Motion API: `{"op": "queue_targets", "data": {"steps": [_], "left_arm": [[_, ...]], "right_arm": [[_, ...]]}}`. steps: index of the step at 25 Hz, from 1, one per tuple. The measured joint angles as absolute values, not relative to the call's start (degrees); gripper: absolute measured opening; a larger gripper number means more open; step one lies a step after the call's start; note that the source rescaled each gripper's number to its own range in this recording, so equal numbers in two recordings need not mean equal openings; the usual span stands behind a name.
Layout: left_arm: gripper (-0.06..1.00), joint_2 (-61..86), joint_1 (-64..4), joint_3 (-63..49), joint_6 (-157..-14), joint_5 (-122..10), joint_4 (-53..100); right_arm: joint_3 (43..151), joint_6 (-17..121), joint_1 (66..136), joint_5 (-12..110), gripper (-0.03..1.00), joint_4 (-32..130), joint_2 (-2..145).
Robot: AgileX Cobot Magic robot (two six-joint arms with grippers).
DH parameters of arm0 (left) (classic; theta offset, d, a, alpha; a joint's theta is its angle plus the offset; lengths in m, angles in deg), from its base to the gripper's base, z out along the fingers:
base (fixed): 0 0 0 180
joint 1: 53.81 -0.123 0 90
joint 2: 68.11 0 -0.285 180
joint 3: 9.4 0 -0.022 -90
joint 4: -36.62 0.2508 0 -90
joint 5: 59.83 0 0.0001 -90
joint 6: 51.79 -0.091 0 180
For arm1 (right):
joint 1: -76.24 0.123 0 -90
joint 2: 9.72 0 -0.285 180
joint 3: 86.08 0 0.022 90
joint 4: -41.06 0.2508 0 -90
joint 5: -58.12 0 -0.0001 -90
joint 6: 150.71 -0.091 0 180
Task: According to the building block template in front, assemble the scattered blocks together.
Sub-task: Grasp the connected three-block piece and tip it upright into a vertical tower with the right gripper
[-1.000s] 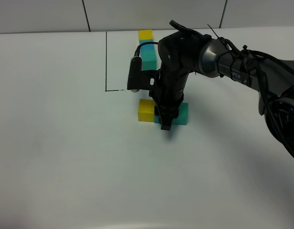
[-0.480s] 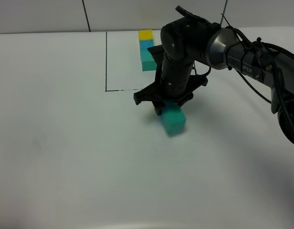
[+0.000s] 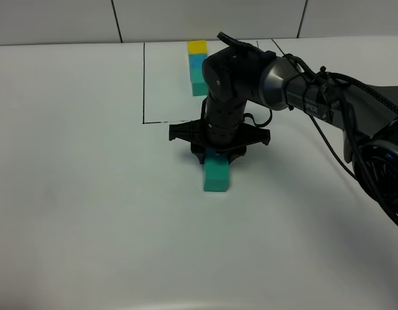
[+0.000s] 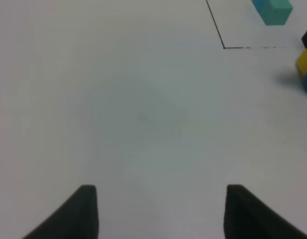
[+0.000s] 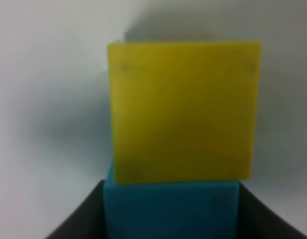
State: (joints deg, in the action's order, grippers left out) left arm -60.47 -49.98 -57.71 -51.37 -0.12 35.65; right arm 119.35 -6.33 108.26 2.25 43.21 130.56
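**Row nearly built, right claw on the blue cube**

High cam: template (image 3: 198,66) sits at the far side of the table (image 3: 76,194), inside the black line. Right claw (image 3: 216,154) is down over the loose cubes; only the green cube (image 3: 216,176) shows, just in front of it.

Left wrist cam: left claw (image 4: 158,211) spread wide, holding nothing, well apart from the work.

Right wrist cam: yellow cube (image 5: 183,112) touches the blue cube (image 5: 171,209), w/ dark fingers flanking the blue; looks clenched on it. Judgement: order matches, alignment probably left to finish.
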Motion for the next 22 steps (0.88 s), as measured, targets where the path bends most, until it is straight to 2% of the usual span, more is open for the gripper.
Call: {"op": "queue_targets", "data": {"steps": [9, 11, 13, 17, 19, 22], "left_arm": [[0.20, -60.47, -49.98, -57.71, -51.37, -0.12, 35.65], [0.20, -60.47, -49.98, -57.71, -51.37, -0.12, 35.65], [0.20, -60.47, -49.98, -57.71, -51.37, -0.12, 35.65], [0.20, -60.47, -49.98, -57.71, -51.37, -0.12, 35.65], [0.20, -60.47, -49.98, -57.71, -51.37, -0.12, 35.65], [0.20, -60.47, -49.98, -57.71, -51.37, -0.12, 35.65]], "right_arm": [[119.35, -5.02, 109.21, 1.59, 0.02, 40.54, 130.90], [119.35, -3.45, 109.21, 1.40, 0.06, 40.48, 130.97], [119.30, -2.83, 109.21, 0.97, 0.27, 40.12, 131.15], [119.24, -2.64, 109.16, 0.86, 0.82, 38.41, 131.21], [119.24, -2.01, 109.16, 0.92, 0.94, 37.50, 131.04], [119.24, 0.19, 109.16, 0.92, 1.00, 37.39, 129.95]]}}
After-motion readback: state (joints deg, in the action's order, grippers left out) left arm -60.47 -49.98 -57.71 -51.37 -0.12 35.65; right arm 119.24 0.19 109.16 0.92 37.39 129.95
